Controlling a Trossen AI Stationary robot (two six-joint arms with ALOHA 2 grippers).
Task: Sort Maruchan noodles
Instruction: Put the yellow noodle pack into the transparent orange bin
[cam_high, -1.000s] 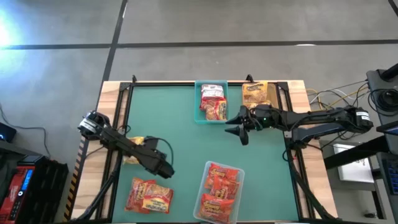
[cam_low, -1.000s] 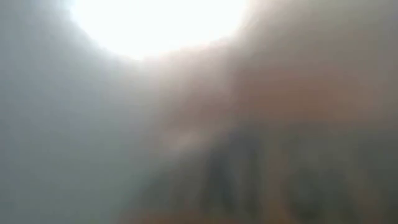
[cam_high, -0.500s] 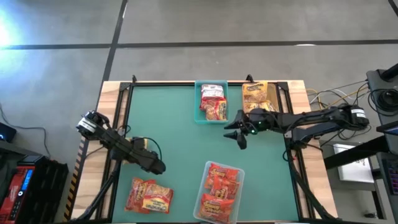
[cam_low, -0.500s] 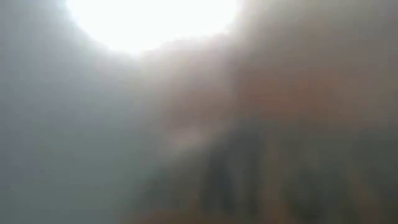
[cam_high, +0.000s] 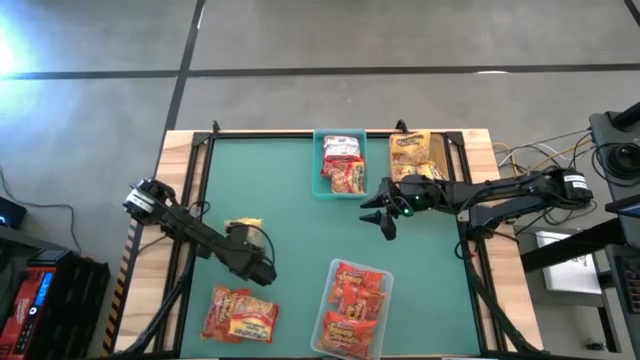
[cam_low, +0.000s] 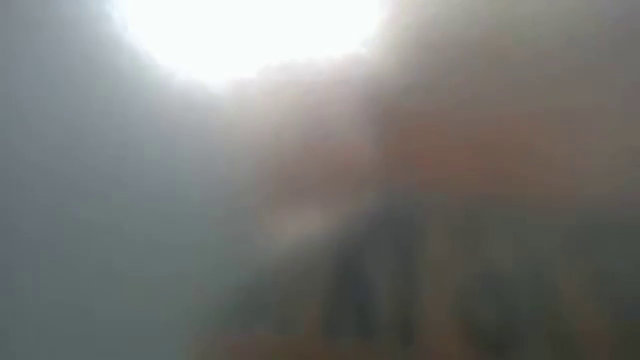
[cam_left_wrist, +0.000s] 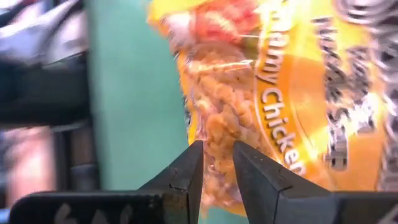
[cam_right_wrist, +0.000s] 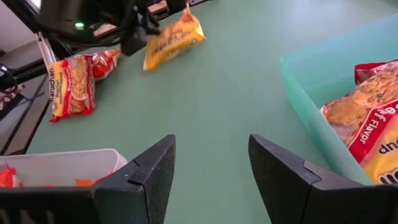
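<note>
The left gripper (cam_left_wrist: 216, 165) pinches 1 yellow noodle packet (cam_left_wrist: 280, 93) by its edge, hanging tilted; right gripper (cam_right_wrist: 211, 165) open. Low view shows only blur.

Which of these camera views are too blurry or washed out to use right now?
Low view: unusable, a white glare at the top and grey-brown haze with no outlines. Left wrist view: the yellow packet fills much of the right side of the frame, its print smeared. High view and right wrist view: clear, apart from a bright patch on the floor in the high view's corner.
</note>
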